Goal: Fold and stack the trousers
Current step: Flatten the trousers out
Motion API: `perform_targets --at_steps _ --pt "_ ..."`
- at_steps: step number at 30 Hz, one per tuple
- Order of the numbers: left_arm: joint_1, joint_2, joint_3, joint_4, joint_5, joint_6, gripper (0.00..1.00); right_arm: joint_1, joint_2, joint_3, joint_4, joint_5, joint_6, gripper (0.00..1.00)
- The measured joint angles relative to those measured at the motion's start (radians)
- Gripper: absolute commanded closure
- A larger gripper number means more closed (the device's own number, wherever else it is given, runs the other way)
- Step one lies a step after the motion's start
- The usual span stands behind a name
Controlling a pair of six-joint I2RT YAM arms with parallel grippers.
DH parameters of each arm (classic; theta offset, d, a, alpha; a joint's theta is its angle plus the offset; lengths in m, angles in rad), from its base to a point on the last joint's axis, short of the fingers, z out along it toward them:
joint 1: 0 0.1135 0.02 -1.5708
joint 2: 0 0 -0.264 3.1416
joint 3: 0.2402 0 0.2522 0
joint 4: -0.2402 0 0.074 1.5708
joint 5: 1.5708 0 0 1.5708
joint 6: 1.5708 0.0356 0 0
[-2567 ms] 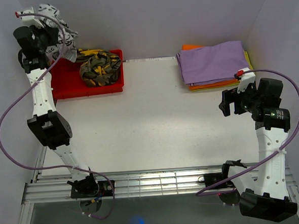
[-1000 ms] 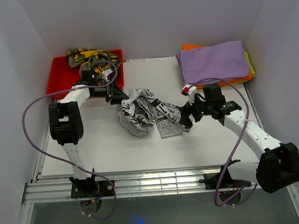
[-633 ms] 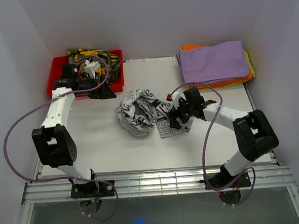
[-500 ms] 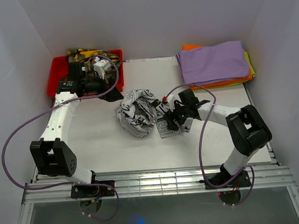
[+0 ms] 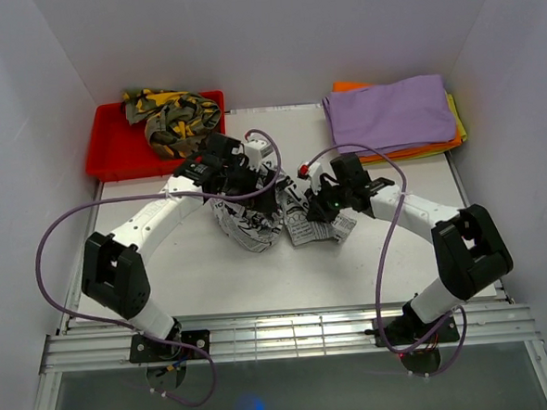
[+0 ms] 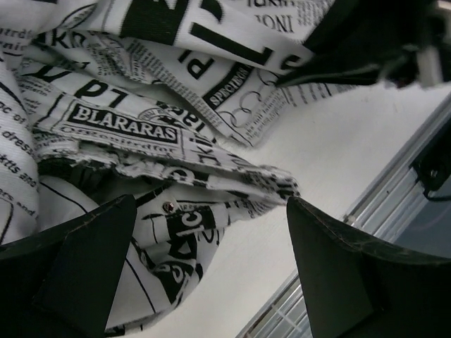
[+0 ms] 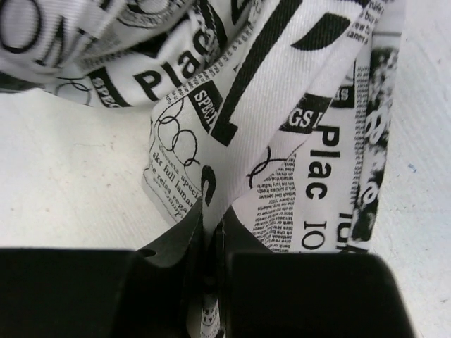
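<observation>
Newspaper-print trousers point(image 5: 256, 215) lie crumpled in the middle of the white table. My right gripper point(image 5: 322, 205) is shut on a fold of that cloth at the heap's right side; in the right wrist view the fabric point(image 7: 282, 141) is pinched between the fingers point(image 7: 180, 243). My left gripper point(image 5: 251, 183) hovers over the heap's upper left with its jaws wide open. In the left wrist view the printed cloth point(image 6: 141, 134) lies under and between the fingers point(image 6: 338, 274), which hold nothing. Camouflage trousers point(image 5: 173, 118) lie in the red bin.
A red bin point(image 5: 112, 154) stands at the back left. A stack of folded trousers, purple point(image 5: 393, 112) on top of orange and yellow, sits at the back right. Purple cables loop over both arms. The metal rail point(image 5: 282, 339) runs along the near edge.
The left arm swung from the red bin to above the printed heap and opened its jaws fully. The right gripper reached the heap's right edge and shut on a fold.
</observation>
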Motion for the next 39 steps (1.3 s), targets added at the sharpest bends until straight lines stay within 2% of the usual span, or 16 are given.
perform_targets --at_steps 4,6,7,9,10,13,14,17,20,24,27,30,31,33,36,39 --pt "-0.003 0.07 0.018 0.025 -0.086 -0.091 0.03 0.0 -0.056 -0.011 -0.002 -0.024 0.005 0.92" --pt "-0.003 0.111 0.023 0.032 -0.125 -0.12 0.1 0.0 -0.07 -0.013 -0.009 -0.029 0.005 0.92" --pt "-0.003 0.129 0.024 0.033 -0.138 -0.129 0.24 0.0 -0.077 -0.014 -0.015 -0.03 0.004 0.92" --pt "-0.003 0.161 0.024 0.032 -0.167 -0.139 0.41 0.0 -0.096 -0.021 -0.03 -0.03 0.002 0.92" --pt "-0.003 0.175 0.024 0.029 -0.186 -0.138 0.59 0.0 -0.107 -0.024 -0.042 -0.03 0.0 0.92" --pt "-0.002 0.18 0.025 0.011 -0.22 -0.107 0.88 -0.015 -0.151 -0.028 -0.087 -0.027 -0.008 0.92" --pt "0.002 0.179 0.032 -0.006 -0.225 -0.091 1.0 -0.03 -0.171 -0.028 -0.104 -0.029 -0.011 0.92" --pt "0.04 0.172 0.066 -0.079 -0.204 -0.04 1.0 -0.116 -0.227 -0.028 -0.156 -0.039 -0.024 0.92" --pt "0.15 0.127 0.077 -0.134 -0.123 0.031 1.0 -0.221 -0.261 -0.027 -0.213 -0.042 -0.052 0.92" --pt "0.354 0.009 0.1 -0.222 -0.018 0.251 1.0 -0.359 -0.309 -0.023 -0.329 -0.043 -0.142 0.92" --pt "0.433 -0.101 0.101 -0.28 0.031 0.454 0.99 -0.455 -0.333 -0.013 -0.435 -0.041 -0.25 0.92" --pt "0.51 -0.236 0.053 -0.304 0.073 0.65 0.87 -0.555 -0.348 -0.012 -0.537 -0.029 -0.365 0.92" --pt "0.54 -0.278 0.022 -0.309 0.074 0.702 0.75 -0.583 -0.35 -0.012 -0.563 -0.022 -0.396 0.92" --pt "0.593 -0.327 -0.041 -0.293 0.061 0.758 0.66 -0.635 -0.356 -0.012 -0.616 -0.01 -0.464 0.92" --pt "0.667 -0.302 -0.097 -0.27 0.011 0.763 0.59 -0.673 -0.368 -0.013 -0.678 -0.002 -0.533 0.92" --pt "0.718 -0.204 -0.083 -0.24 -0.016 0.702 0.57 -0.675 -0.388 -0.025 -0.708 0.003 -0.578 0.92"
